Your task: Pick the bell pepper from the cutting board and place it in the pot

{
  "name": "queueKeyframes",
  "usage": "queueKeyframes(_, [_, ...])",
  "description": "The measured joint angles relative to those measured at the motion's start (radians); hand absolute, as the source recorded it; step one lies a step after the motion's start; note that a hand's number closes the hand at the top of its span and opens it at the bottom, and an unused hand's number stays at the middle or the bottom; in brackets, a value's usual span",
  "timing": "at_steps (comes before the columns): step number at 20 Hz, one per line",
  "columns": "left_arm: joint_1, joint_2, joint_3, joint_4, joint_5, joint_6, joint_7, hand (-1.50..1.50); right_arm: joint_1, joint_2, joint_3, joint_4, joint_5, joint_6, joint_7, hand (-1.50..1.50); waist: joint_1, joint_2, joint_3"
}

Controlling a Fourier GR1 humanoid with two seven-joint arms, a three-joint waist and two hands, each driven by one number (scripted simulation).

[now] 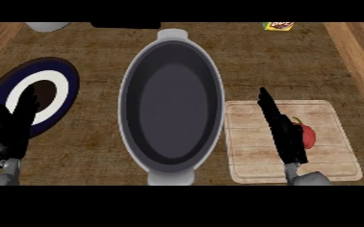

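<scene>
A red bell pepper (308, 135) lies on the pale wooden cutting board (334, 163) at the right, partly hidden behind my right hand (284, 133). That hand is over the board with straight fingers pointing away, just left of the pepper and overlapping it. A large grey pot (132, 107) with two handles stands at the centre, nothing inside it. My left hand (16, 125) rests open at the left edge, fingers up.
A dark blue and white plate (62, 85) lies at the left, partly behind my left hand. A white object (47, 26) shows at the top left and a yellow packet (279, 26) at the top right. Wooden counter surrounds the pot.
</scene>
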Motion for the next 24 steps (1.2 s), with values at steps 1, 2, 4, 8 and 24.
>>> queueKeyframes(1, [-0.015, -0.007, -0.001, -0.001, -0.003, 0.003, 0.006, 0.00, -0.007, -0.014, -0.011, -0.005, 0.002, 0.005, -0.001, 1.50, -0.004, -0.004, 0.006])
queueKeyframes(2, [-0.017, -0.015, 0.006, -0.006, 0.007, -0.004, -0.008, 0.00, -0.018, -0.044, -0.035, -0.003, 0.004, 0.017, -0.012, 1.50, -0.005, -0.007, 0.011])
queueKeyframes(4, [-0.038, -0.035, 0.009, -0.042, 0.017, -0.001, -0.027, 0.00, -0.048, -0.130, -0.102, -0.013, 0.002, 0.043, -0.039, 1.50, -0.012, -0.014, 0.017])
queueKeyframes(8, [-0.099, -0.073, 0.012, -0.105, 0.044, -0.004, -0.052, 0.00, -0.090, -0.348, -0.183, 0.016, 0.127, 0.054, -0.115, -1.50, -0.027, -0.020, 0.016])
queueKeyframes(24, [-0.163, -0.128, 0.027, -0.214, 0.066, -0.043, 0.011, 0.00, 0.014, -0.593, -0.362, 0.005, 0.163, 0.220, -0.394, -1.50, -0.022, -0.021, 0.026])
